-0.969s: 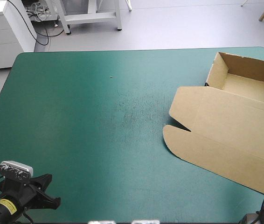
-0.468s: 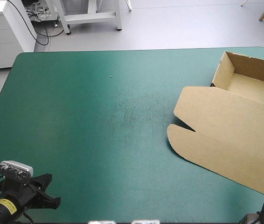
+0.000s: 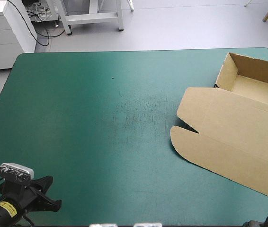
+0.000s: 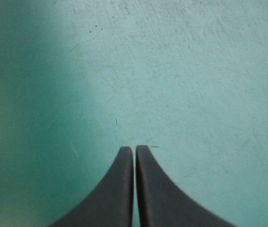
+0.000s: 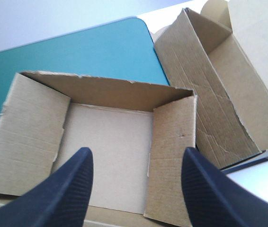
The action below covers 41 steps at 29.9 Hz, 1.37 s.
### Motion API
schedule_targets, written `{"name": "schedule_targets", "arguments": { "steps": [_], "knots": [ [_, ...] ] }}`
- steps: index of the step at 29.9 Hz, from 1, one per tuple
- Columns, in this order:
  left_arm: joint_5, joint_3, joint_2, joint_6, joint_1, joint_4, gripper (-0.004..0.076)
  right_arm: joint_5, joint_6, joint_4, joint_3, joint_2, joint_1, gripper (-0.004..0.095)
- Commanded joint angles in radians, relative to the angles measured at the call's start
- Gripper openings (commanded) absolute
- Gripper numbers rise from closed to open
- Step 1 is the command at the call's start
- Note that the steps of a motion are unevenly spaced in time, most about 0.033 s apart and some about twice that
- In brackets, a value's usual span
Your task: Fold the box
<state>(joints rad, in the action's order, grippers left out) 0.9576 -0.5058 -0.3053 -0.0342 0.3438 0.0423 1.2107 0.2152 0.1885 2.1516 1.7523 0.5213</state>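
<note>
On the left, the left gripper (image 4: 134,150) sits at the near corner of the teal-green table (image 3: 91,118), black fingers (image 4: 120,189) pressed together on nothing, parked clear of the work, we'd judge. Over by the far right corner lies the brown box (image 3: 238,118), matte board with ragged cut edges, walls up as a tray (image 3: 250,90) and its round-cornered lid (image 3: 224,142) flat toward us. The right gripper (image 5: 136,155) hangs high off the tray's near right side, fingers wide apart, empty.
</note>
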Motion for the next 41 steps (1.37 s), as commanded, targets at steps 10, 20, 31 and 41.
{"name": "schedule_targets", "arguments": {
  "steps": [10, 20, 31, 41],
  "knots": [
    [-0.060, -0.023, -0.012, -0.010, 0.009, 0.006, -0.0008, -0.040, 0.010, -0.018, -0.211, -0.411, -0.307, 0.0064],
    [-0.060, -0.023, -0.012, -0.010, 0.009, 0.026, -0.0008, -0.128, 0.081, -0.008, -0.822, -0.809, -0.410, -0.0017],
    [-0.060, -0.023, -0.012, -0.010, 0.009, 0.052, -0.0008, -0.325, 0.139, 0.059, -1.414, -1.217, -0.410, -0.0017],
    [-0.060, -0.023, -0.012, -0.010, 0.009, 0.052, -0.0008, -0.430, 0.139, 0.083, -1.656, -1.460, -0.410, -0.0020]
  ]
}}
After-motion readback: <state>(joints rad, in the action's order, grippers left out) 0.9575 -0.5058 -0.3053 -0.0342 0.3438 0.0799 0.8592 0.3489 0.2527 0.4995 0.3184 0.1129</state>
